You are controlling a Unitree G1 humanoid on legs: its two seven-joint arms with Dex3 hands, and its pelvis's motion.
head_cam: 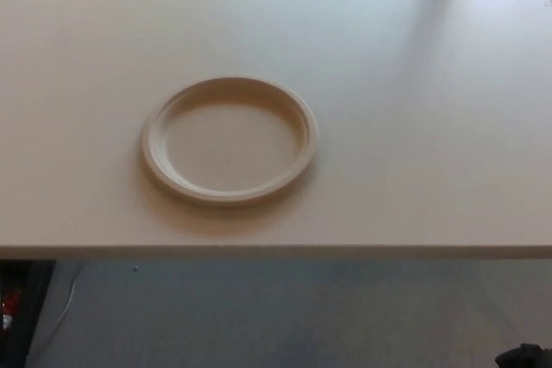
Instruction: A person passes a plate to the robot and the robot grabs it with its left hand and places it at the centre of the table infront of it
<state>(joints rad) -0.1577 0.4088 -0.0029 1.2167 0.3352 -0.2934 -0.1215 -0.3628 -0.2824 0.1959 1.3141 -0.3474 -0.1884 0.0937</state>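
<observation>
Already the plate [229,140] lies flat and right way up on the table [414,127], a little left of the picture's middle and near the front edge, with nothing touching it. By how things lie, the placing looks done, or close to it.

Starting at the left: the left hand is not in view at all, so I cannot tell whether its fingers are apart or together. A dark strip with a small red spot shows under the table at the lower left corner, too blurred to name. If the left arm were to come back up from below that side, it could catch the table's underside or front edge and jolt the top, and a light plate like this one would likely slide.

In the middle, the plate sits nearer the front edge than the far side. A knock from the near side would send it farther onto the table, which matters little; a drag toward the robot could bring its rim over the edge and onto the grey floor [285,316] below.

On the right, a small dark shape [524,357] shows at the bottom corner. It may be part of the right hand, but too little shows to be sure, and its fingers cannot be read. A lift from there carries the same risk of bumping the table.
</observation>
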